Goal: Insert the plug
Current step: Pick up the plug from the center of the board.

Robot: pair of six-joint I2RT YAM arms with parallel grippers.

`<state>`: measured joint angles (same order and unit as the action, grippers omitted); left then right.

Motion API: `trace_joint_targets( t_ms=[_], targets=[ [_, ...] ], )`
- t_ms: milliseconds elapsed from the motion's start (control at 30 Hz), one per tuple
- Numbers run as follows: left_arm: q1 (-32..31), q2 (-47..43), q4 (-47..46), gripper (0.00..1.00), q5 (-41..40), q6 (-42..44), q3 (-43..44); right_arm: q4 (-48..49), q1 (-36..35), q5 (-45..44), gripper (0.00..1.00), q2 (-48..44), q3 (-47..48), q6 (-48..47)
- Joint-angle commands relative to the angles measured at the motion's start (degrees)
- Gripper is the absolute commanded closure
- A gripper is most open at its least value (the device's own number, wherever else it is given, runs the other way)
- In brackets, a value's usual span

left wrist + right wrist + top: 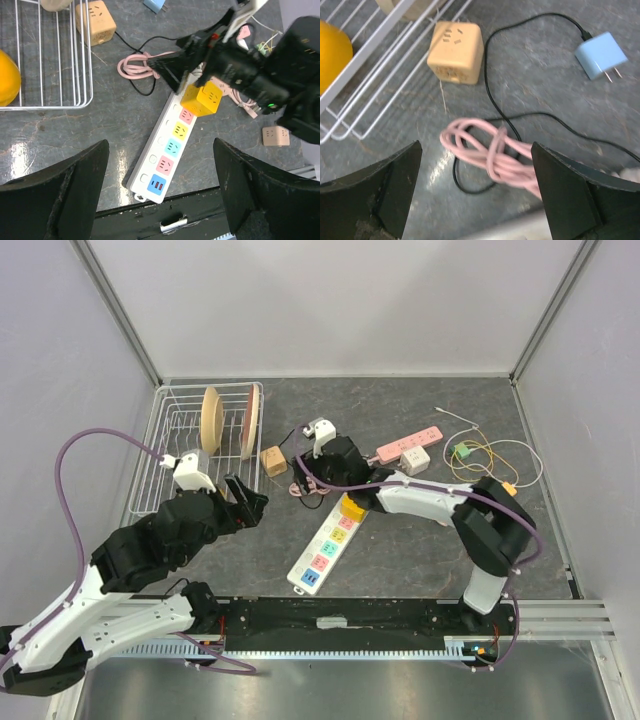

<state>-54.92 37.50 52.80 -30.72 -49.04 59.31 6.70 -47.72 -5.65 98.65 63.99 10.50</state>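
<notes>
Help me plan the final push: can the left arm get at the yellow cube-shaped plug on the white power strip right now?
Probably only from its near side: the open right gripper hangs close over the far side of the yellow cube-shaped plug, crowding any approach from above.

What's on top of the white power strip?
A yellow cube adapter sits on the far end of the power strip. The colored outlets nearer are bare; the outlet under it is covered.

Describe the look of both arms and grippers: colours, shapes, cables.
Both arms are built alike: the left arm and right arm mix white shell links with bulky black joint housings. A purple cable loops loosely along each. The left gripper and right gripper are matte black, with broad, wedge-shaped fingers. A small white camera module sits on each wrist.
</notes>
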Motion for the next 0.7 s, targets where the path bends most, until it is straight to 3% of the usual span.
trace_joint_targets(
  t_ms=[0, 300, 667],
  targets=[
    [0.1, -0.8, -0.3, 0.09, -4.5, -0.8, 2.8, 20.2, -1.5, -2.7, 0.02, 6.9, 0.3, 2.4],
    [0.2, -0.9, 2.0, 0.1, -5.1, -1.0, 4.3, 23.4, -2.4, -1.4, 0.02, 20.3, 9.5, 3.6],
    [0.2, -1.4, 4.1, 0.1, -5.2, -1.4, 5.1, 23.0, -3.3, -1.4, 0.02, 29.7, 18.4, 3.8]
  ],
)
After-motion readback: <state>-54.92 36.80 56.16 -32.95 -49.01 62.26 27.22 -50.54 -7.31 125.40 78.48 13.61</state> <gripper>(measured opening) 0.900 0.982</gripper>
